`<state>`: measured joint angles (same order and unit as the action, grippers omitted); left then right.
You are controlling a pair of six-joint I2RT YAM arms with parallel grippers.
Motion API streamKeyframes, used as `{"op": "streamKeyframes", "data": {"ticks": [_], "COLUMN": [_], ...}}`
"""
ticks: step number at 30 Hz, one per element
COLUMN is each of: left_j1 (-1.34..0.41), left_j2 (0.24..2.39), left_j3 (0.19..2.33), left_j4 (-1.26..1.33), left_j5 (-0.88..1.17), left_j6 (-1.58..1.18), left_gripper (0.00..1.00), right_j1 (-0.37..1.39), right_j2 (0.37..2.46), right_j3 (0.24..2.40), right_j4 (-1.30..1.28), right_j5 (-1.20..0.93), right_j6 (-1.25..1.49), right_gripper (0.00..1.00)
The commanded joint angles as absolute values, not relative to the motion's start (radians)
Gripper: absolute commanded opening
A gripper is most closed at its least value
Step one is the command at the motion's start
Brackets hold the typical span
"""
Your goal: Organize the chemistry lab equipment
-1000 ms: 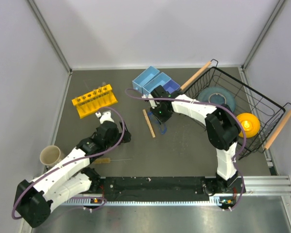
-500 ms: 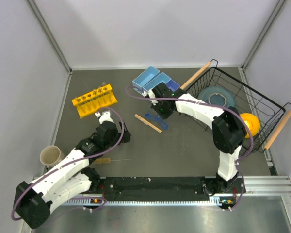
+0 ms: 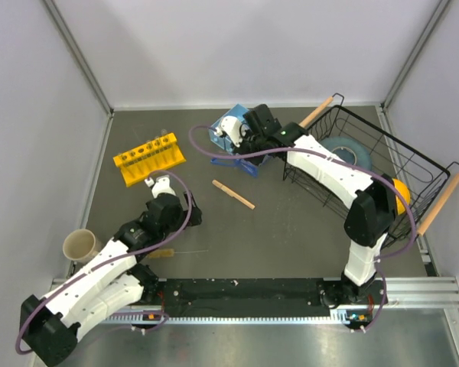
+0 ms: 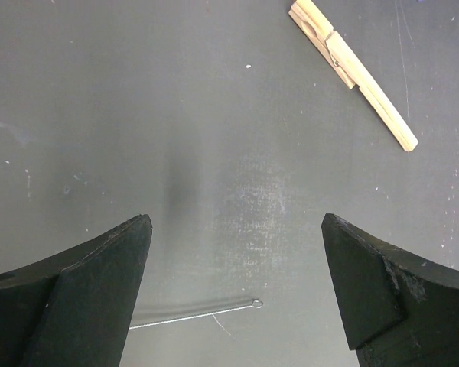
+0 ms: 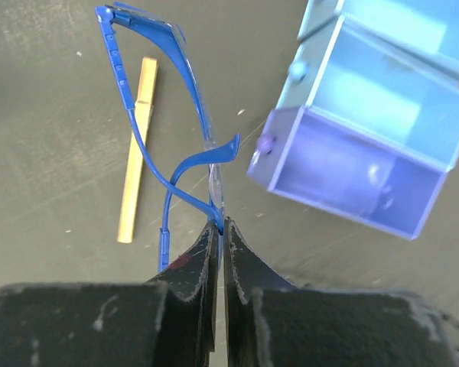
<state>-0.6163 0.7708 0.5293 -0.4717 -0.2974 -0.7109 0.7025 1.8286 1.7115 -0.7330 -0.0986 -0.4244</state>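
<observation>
Safety glasses (image 5: 201, 157) have moved up beside blue bins (image 5: 367, 153), away from wooden stick (image 5: 136, 153).

Glossy blue plastic safety glasses (image 5: 210, 153), pale matt wooden stick (image 5: 136, 153), scuffed matt table (image 4: 214, 115)

No legible text, labels, brand marks, numbers or signs in any of the three views; nothing readable to record.

Yellow rack (image 3: 148, 158), beige cup (image 3: 79, 245) left; basket (image 3: 417, 180) right holds plate (image 3: 348, 147), bowl (image 3: 401, 189).
</observation>
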Motion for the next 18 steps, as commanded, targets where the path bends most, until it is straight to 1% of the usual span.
{"op": "streamKeyframes", "data": {"ticks": [1, 5, 11, 18], "left_j1": [-0.617, -0.617, -0.617, -0.617], "left_j2": [0.721, 0.672, 0.638, 0.667], "left_j3": [0.566, 0.555, 0.546, 0.552], "left_j4": [-0.497, -0.522, -0.537, -0.531], "left_j5": [-0.351, -0.377, -0.410, -0.414], "left_j6": [-0.695, -0.698, -0.696, -0.701], "left_gripper": [0.99, 0.99, 0.99, 0.99], "right_j1": [0.689, 0.654, 0.608, 0.581], "right_j2": [1.793, 1.827, 1.878, 1.927], "right_j3": [1.810, 1.874, 1.910, 1.875], "right_j4": [-0.719, -0.716, -0.712, -0.641], "right_j5": [-0.130, -0.120, -0.086, -0.052], "right_j6": [-0.725, -0.958, -1.318, -1.681], "right_gripper": [0.00, 0.00, 0.00, 0.00]}}
